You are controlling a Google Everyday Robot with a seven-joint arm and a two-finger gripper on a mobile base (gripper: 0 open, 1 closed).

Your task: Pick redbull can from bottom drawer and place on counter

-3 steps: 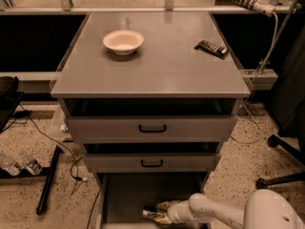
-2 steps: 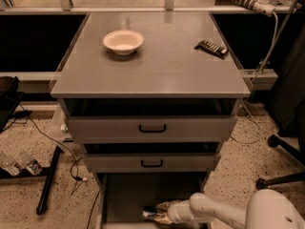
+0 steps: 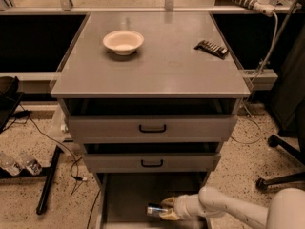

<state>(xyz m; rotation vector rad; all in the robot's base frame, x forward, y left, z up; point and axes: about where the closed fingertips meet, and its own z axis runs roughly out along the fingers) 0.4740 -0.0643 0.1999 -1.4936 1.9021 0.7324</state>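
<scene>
The redbull can, slim and shiny, is held sideways, lifted off the floor of the open bottom drawer, a shallow grey tray at the foot of the cabinet. My gripper reaches in from the lower right on a white arm, its tan fingers above and below the can's right end, closed on it. The counter is the broad grey top above the drawers.
A white bowl sits on the counter's back left, and a dark ridged remote-like object on its back right. Two drawers with black handles sit slightly open above the bottom drawer. Cables and bottles lie on the floor at left; a chair base stands at right.
</scene>
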